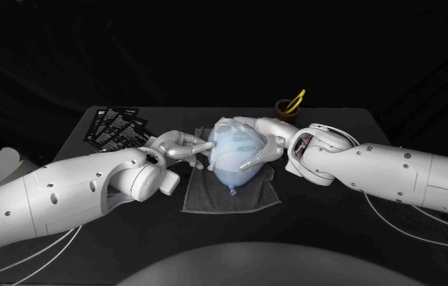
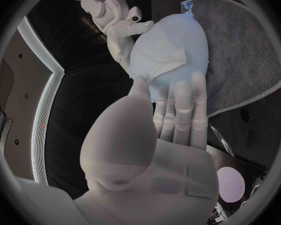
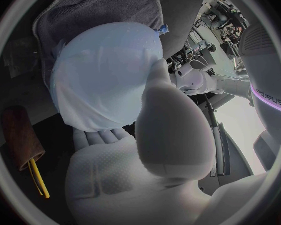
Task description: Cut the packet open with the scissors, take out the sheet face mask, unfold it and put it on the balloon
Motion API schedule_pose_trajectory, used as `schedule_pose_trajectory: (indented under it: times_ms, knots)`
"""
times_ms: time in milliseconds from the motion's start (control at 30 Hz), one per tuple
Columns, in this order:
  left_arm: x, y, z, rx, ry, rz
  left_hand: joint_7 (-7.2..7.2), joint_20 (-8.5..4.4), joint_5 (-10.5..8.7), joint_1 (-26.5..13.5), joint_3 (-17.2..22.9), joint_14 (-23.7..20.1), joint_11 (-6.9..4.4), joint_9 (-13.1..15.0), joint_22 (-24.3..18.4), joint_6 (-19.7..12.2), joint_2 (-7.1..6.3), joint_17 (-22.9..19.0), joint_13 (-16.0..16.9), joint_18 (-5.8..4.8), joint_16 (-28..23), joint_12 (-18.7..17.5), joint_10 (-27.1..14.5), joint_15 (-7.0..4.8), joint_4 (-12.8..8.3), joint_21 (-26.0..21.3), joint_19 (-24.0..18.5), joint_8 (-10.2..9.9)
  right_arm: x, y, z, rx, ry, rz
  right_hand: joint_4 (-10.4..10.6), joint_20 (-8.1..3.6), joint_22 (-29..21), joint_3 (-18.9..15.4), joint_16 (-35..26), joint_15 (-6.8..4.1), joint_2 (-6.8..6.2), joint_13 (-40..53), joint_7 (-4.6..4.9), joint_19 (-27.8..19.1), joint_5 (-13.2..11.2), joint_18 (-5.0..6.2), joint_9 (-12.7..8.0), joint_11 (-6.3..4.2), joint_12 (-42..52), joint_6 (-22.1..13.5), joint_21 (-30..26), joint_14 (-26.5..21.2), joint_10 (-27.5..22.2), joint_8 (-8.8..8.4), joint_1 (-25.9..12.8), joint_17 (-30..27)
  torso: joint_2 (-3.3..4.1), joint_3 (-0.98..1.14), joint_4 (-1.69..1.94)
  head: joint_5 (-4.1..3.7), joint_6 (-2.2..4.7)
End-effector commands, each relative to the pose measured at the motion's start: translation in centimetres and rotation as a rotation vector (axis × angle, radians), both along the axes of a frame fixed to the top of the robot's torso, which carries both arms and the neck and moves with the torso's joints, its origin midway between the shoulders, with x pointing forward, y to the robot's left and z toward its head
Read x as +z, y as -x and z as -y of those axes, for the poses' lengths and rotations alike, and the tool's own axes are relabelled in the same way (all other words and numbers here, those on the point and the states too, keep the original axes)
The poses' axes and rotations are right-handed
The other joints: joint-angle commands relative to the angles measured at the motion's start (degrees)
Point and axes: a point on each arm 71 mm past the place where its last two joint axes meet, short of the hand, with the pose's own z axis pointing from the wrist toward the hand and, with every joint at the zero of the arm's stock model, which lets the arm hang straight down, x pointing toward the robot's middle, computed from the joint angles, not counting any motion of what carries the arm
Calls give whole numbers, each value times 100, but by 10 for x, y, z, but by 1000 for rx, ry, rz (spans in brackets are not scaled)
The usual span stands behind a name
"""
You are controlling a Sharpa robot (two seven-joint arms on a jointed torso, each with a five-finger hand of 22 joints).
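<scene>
A pale blue balloon lies on a grey towel at the table's middle, knot toward the robot. A white sheet mask is draped over its far end. My right hand cups the balloon from the right, palm and thumb against it. My left hand reaches in from the left with its fingers stretched out, their tips touching the balloon at the mask's edge. The right hand also shows beyond the balloon in the left wrist view.
A brown cup with yellow-handled scissors stands behind the right hand. Black packets lie fanned at the table's back left. The towel extends beyond the balloon's knot.
</scene>
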Motion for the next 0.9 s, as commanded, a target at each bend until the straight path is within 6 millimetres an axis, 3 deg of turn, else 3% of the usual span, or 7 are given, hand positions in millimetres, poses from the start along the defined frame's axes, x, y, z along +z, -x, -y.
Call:
schedule_pose_trajectory:
  times_ms: [33,600,733,900]
  knots:
    - [2,2,8,-53,-28,27,-11,-21,-12,37,-53,13,-12,2,-4,-41,19,-12,12,55,39,39,-67,-23,-12,6,23,40,-8,5,-1,21,28,-44,-10,17,9,37,-24,32,41,7,899,33,-10,-63,4,29,22,25,33,4,20,16,3,-7,-1,0,0,1,1]
    - [6,5,22,-124,9,66,-14,3,-12,7,-334,-187,10,-26,-37,-53,144,-83,50,44,44,144,-403,3,11,-85,-97,41,-9,5,-2,23,30,-46,-10,17,9,37,-24,32,41,7,899,33,-10,-63,4,29,22,25,33,4,20,16,3,-7,0,2,0,-15,1]
    - [6,4,23,-123,9,69,-71,3,-7,200,-308,-187,-25,-7,-34,98,315,-99,82,55,86,243,-395,-20,-38,-82,-89,120,-10,5,-2,23,31,-47,-11,17,9,49,-25,37,58,6,899,32,-11,-63,2,31,20,17,34,-3,16,15,10,-8,3,1,-3,-14,1]
    - [6,3,23,-115,5,72,-190,-52,-3,756,-36,-100,-113,-8,9,310,721,-109,120,68,188,386,-297,-104,-163,-7,-16,197,-10,6,-2,24,32,-49,-11,17,9,49,-25,37,58,6,899,32,-11,-63,2,31,20,17,34,-3,16,15,10,-8,3,1,-3,-15,1]
